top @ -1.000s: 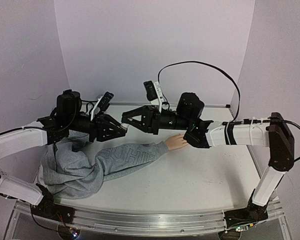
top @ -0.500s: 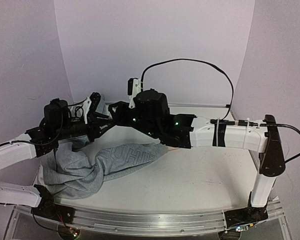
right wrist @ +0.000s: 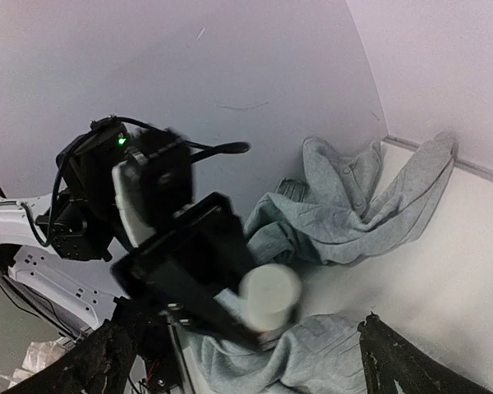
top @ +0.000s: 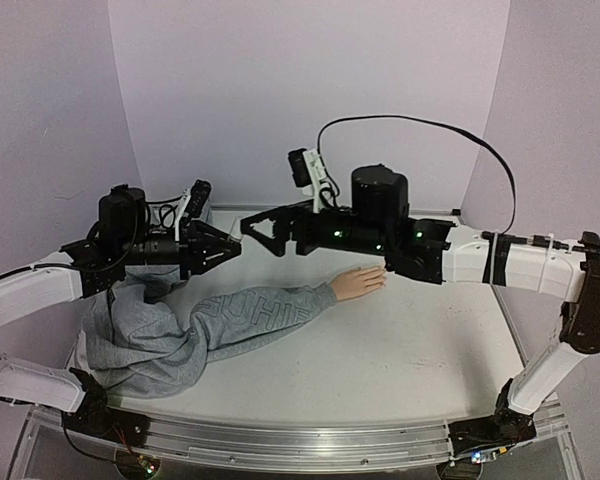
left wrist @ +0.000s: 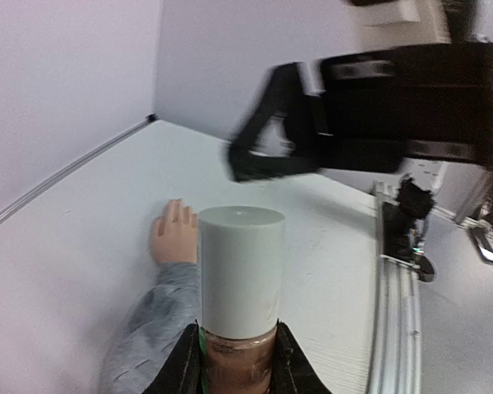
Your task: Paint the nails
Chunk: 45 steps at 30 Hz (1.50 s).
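A small brown nail polish bottle [left wrist: 238, 361] with a tall white cap [left wrist: 241, 267] stands upright in my left gripper [left wrist: 237, 345], whose jaws are shut on the glass. From above, the left gripper [top: 225, 244] hovers over the grey sweatshirt [top: 170, 335]. My right gripper [top: 248, 233] faces it, open, its jaws just in front of the cap [right wrist: 269, 295] without touching it. Right gripper [right wrist: 242, 328] fingers stand wide apart. The peach mannequin hand [top: 358, 283] lies flat at the sleeve's end. Its nails are too small to make out.
The sweatshirt's bunched body [right wrist: 353, 205] lies at the table's left front corner. A metal rail [left wrist: 394, 271] runs along the table's edge. A black cable [top: 420, 125] arcs above the right arm. Purple walls close in behind and at both sides.
My right gripper has opened wide. The right arm swept left over the mannequin hand, then drew back, so the hand shows again. The left gripper has kept hold of the bottle.
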Each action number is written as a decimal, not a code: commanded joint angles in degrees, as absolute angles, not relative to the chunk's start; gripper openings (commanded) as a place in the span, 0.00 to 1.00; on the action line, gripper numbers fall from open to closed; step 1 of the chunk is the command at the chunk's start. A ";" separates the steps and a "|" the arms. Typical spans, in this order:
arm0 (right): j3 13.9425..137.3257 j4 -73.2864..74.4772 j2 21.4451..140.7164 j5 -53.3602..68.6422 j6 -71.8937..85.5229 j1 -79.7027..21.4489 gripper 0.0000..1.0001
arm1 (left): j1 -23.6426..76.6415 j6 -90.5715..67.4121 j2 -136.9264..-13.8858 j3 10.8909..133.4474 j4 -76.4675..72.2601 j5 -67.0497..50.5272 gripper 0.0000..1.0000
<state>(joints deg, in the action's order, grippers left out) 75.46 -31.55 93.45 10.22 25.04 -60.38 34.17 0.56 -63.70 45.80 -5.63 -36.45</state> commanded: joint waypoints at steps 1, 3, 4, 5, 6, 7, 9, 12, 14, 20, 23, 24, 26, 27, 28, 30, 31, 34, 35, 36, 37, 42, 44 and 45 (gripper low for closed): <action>70.81 -41.04 90.68 33.49 19.65 -55.70 0.93 | 34.28 -3.42 -67.13 52.66 -8.17 -60.26 0.00; 70.75 -41.83 91.02 37.66 18.30 -55.60 0.85 | 34.28 -4.80 -69.41 54.00 -8.17 -65.69 0.00; 70.41 -43.06 91.19 39.03 18.29 -55.60 0.79 | 34.28 -5.36 -70.49 54.69 -8.22 -68.38 0.00; 70.26 -44.38 91.36 40.42 18.54 -55.63 0.75 | 34.35 -6.09 -71.55 55.30 -8.22 -70.54 0.00; 70.15 -45.75 91.53 42.03 18.81 -55.59 0.73 | 34.43 -6.88 -72.45 56.00 -8.22 -72.18 0.00; 70.09 -46.85 91.74 42.79 19.04 -55.61 0.72 | 34.49 -7.42 -73.40 56.48 -8.18 -73.36 0.00; 70.47 -48.86 92.11 43.58 19.61 -55.58 0.69 | 34.75 -7.88 -74.05 56.77 -8.18 -74.88 0.00; 71.97 -49.87 93.48 45.47 20.04 -55.63 0.63 | 35.18 -7.67 -74.31 56.69 -8.17 -75.48 0.00; 73.20 -50.00 94.65 46.72 20.43 -55.65 0.60 | 35.41 -7.70 -74.47 56.69 -8.18 -75.80 0.00; 75.68 -50.61 96.59 48.43 20.83 -55.56 0.43 | 35.73 -7.82 -74.72 56.77 -8.17 -76.72 0.00; 76.28 -50.88 96.96 48.54 21.15 -55.61 0.38 | 35.90 -7.89 -74.95 56.78 -8.18 -76.89 0.00; 76.55 -50.89 97.21 48.66 21.30 -55.64 0.35 | 35.86 -7.91 -75.03 56.82 -8.17 -76.79 0.00; 76.77 -50.91 97.73 48.98 21.73 -55.66 0.30 | 35.86 -7.99 -75.06 56.84 -8.19 -76.62 0.00; 76.74 -50.89 97.93 48.91 21.89 -55.64 0.29 | 35.86 -8.00 -75.09 56.86 -8.22 -76.37 0.00; 76.71 -50.90 98.11 48.81 22.09 -55.68 0.28 | 35.86 -7.89 -74.84 56.78 -8.18 -75.98 0.00; 76.60 -50.93 98.26 48.66 22.50 -55.64 0.25 | 35.86 -7.59 -74.28 56.44 -8.26 -74.91 0.00; 76.43 -50.89 98.20 48.36 22.60 -55.66 0.24 | 35.86 -7.46 -74.01 56.29 -8.33 -74.29 0.00; 75.59 -50.87 97.85 46.88 22.81 -55.77 0.18 | 35.77 -6.82 -72.96 55.56 -8.26 -71.67 0.00; 75.37 -50.91 97.75 46.33 22.99 -55.80 0.16 | 35.82 -6.68 -72.69 55.46 -8.26 -70.69 0.00; 75.17 -50.85 97.74 45.60 23.09 -55.96 0.14 | 35.70 -6.58 -72.41 55.26 -8.26 -69.21 0.00; 75.07 -50.76 97.73 44.71 23.19 -56.16 0.11 | 35.62 -6.67 -72.03 55.02 -8.26 -67.33 0.00; 75.36 -49.11 98.75 34.66 24.24 -58.19 0.01 | 34.73 -5.23 -68.50 51.66 -8.26 -49.56 0.00; 77.41 -44.93 99.78 24.01 24.53 -59.81 0.01 | 34.72 -3.31 -65.95 49.27 -8.22 -37.57 0.00; 79.01 -41.14 100.36 15.97 25.16 -60.83 0.00 | 34.72 -2.40 -64.24 48.17 -8.22 -28.84 0.00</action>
